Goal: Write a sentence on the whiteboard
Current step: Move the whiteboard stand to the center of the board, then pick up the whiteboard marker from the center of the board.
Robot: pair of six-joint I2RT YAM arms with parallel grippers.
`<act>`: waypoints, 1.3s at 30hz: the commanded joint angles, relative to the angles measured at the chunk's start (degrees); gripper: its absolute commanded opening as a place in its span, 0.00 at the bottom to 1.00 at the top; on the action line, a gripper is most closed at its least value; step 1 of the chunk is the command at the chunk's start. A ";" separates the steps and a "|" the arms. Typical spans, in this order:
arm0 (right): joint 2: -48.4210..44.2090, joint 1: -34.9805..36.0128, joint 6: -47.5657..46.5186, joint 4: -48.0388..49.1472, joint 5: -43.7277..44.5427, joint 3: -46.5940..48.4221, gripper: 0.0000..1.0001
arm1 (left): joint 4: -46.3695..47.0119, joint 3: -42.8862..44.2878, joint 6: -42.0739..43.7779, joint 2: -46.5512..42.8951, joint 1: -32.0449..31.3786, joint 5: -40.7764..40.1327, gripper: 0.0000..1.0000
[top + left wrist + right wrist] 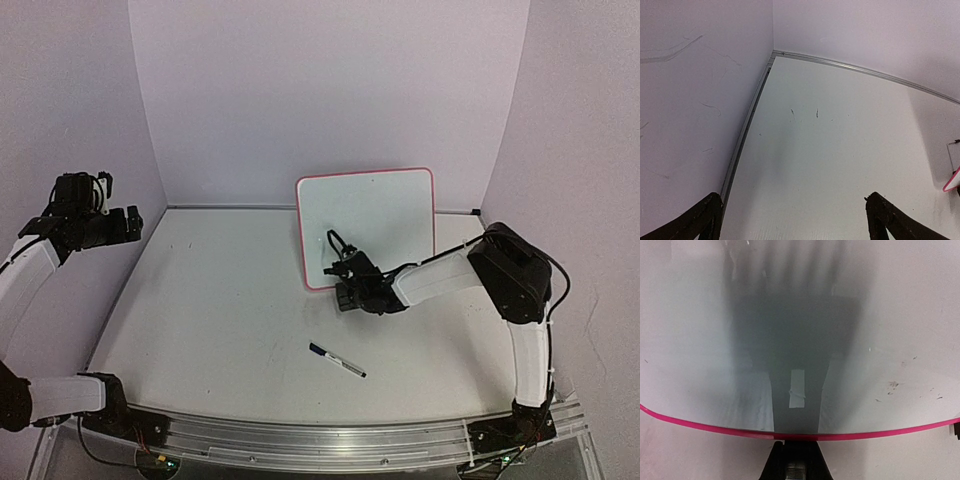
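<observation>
Checking whiteboard (380, 215) setup, left to right.
Noting left gripper (133, 224) hanging wide open, holding nothing, above the left side of the table (220, 300); marker (337, 361) lying loose near the front; right gripper (796, 454) closed tight, sitting just at the pink bottom rim of the whiteboard, leaning against the back wall.

Left arm (25, 285) and right arm (435, 280): white shells, chunky black joints. A thin black cable (336, 240) loops off the right one.
</observation>
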 commanded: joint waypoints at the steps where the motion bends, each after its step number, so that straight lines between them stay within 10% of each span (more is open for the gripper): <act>1: -2.18 5.31 3.61 1.48 0.86 2.18 0.00 | 1.97 -0.37 0.86 -0.05 -0.20 0.43 1.00; 19: 2.60 16.86 10.05 -4.35 -0.82 11.45 0.00 | 1.89 -0.37 0.77 -0.14 -0.20 1.18 1.00; 30: -2.84 17.81 6.14 -4.58 -5.60 6.74 0.47 | 1.78 -0.45 0.68 -0.24 -0.20 1.13 1.00; 39: -16.63 17.71 0.18 -12.01 -14.52 -5.85 0.51 | 1.43 -0.17 -3.22 0.08 -0.18 4.85 1.00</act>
